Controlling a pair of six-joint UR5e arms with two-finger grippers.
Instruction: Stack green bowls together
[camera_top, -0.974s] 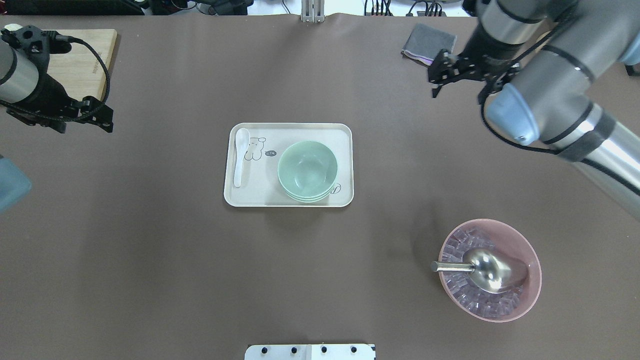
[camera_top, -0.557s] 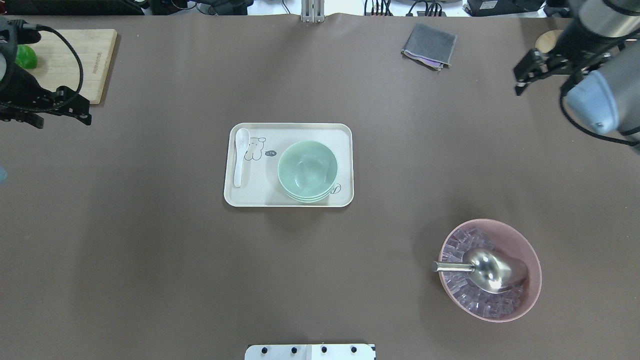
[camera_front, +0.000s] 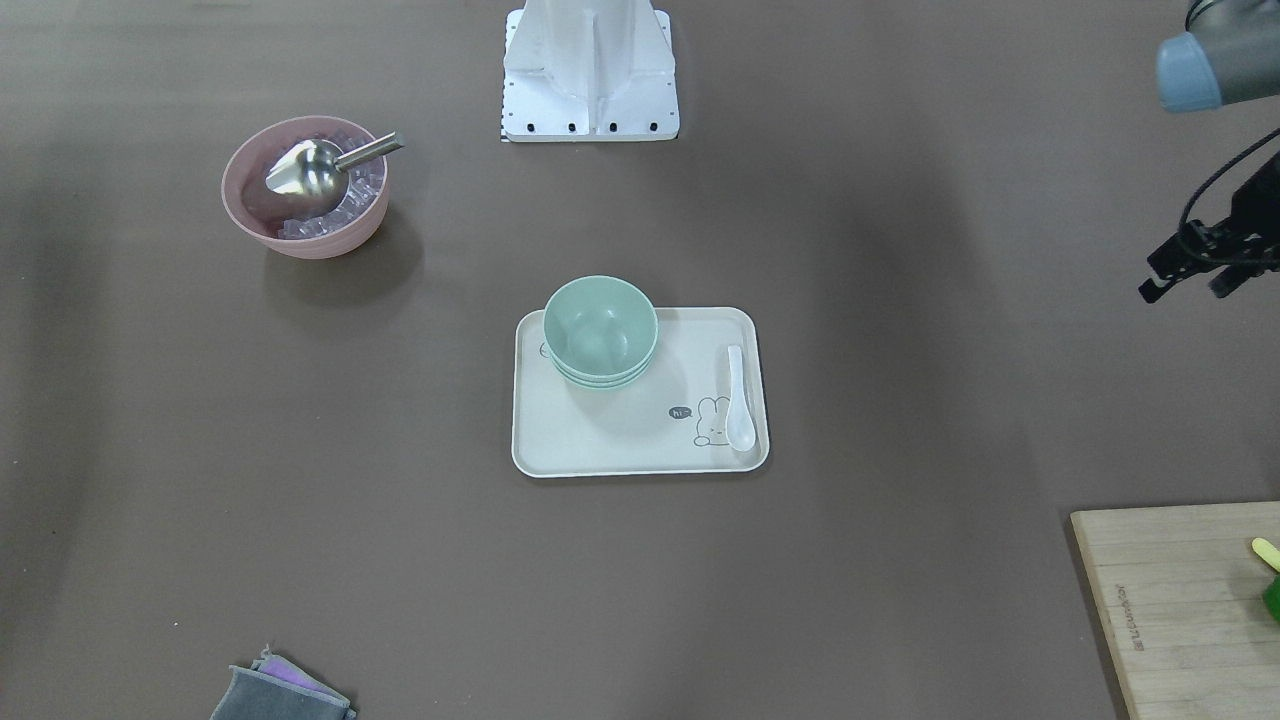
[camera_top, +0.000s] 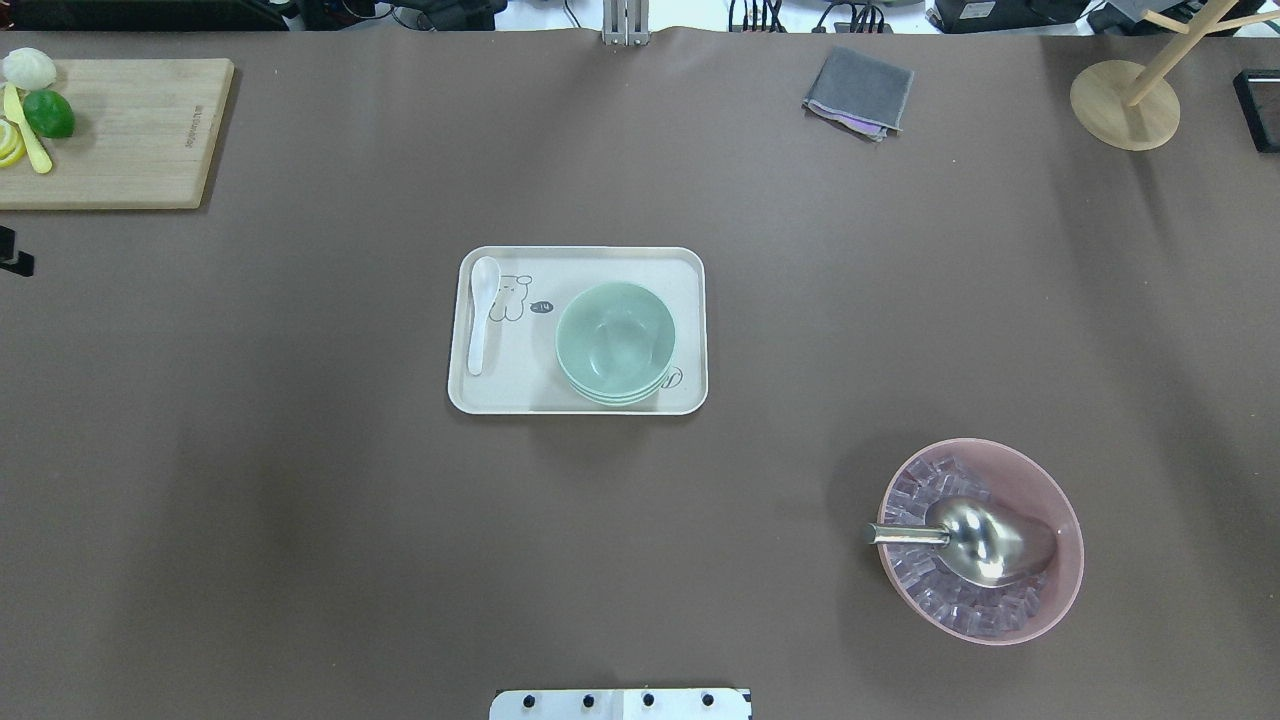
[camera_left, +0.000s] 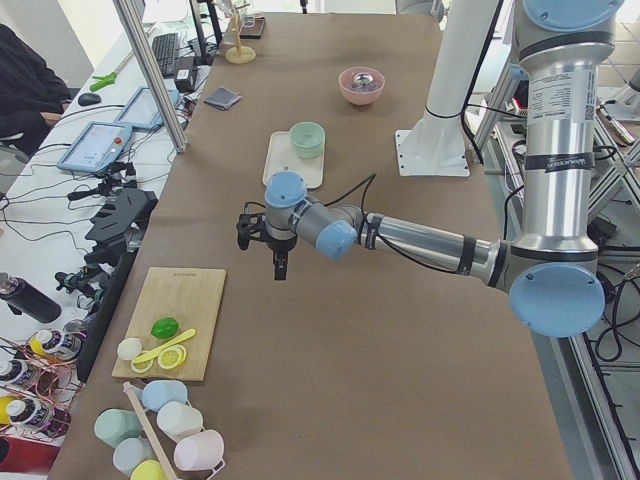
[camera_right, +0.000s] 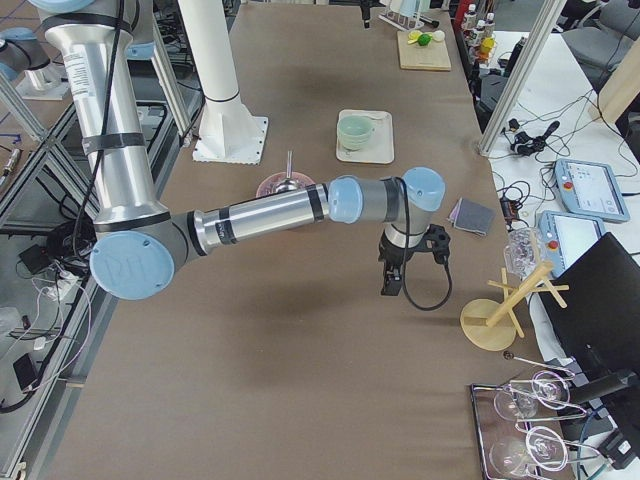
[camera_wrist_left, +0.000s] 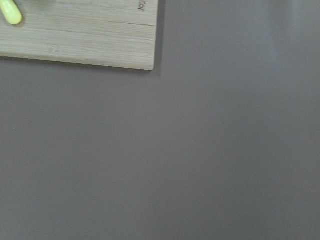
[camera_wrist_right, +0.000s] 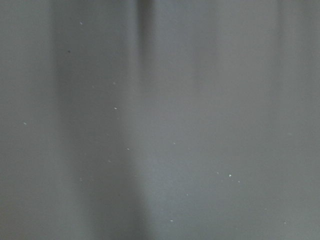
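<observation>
Brown table (camera_top: 300, 500) bears green bowls (camera_top: 615, 340) nested on a tray (camera_top: 580, 262), seemingly done; left fingers (camera_front: 1155, 285) and right fingers (camera_right: 387, 283) hang clear, both wide open.

3 green bowls (camera_top: 615, 340) are nested into 1 stack, all upright w/ openings up. Pale mint, matte, plain, small & round. Only the top one's inside shows, and it's empty; the other 2 are just rims peeking out underneath. Stack sits approx. btwn the left gripper (camera_front: 1186, 288) and right gripper (camera_right: 390, 285), well apart from both, neither touching it.
</observation>
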